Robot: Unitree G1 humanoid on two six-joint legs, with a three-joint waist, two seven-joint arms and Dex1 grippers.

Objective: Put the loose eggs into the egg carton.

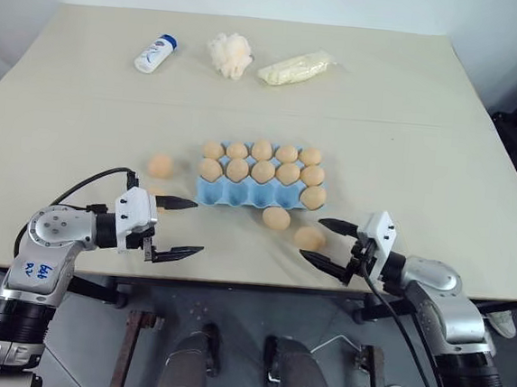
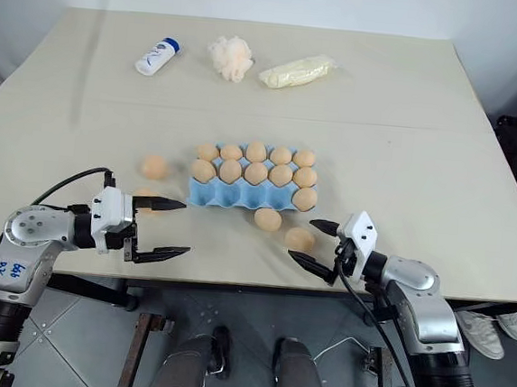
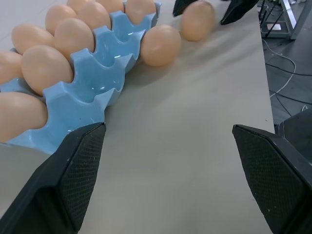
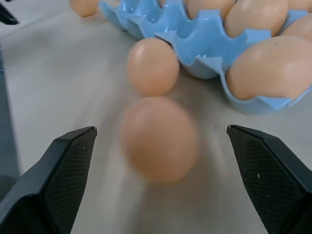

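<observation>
One broad beige tabletop is seen against a pale wall, with grey tiled floor below its near edge. The light blue moulded egg carton is taken as landmark: it lies near the middle of the table, its two far rows filled with tan-orange eggs and one more egg seated in the near row's right-end cup; the other near cups are seen bare. Four loose smooth tan-orange oval eggs are counted on the table: one to the left of the carton, a second nearer than it, partly hidden behind the left gripper, a third just beside the carton's near edge, and a fourth a little nearer and to the right of that. Far beyond the carton, a white bottle with a blue cap, a fluffy cream-white puff ball and a long pale-yellow plastic bag are laid in a row. The left gripper is held near the carton's near-left corner, fingers spread wide and holding nothing. The right gripper is likewise spread wide and unloaded, with the fourth egg lying just before its fingers.
</observation>
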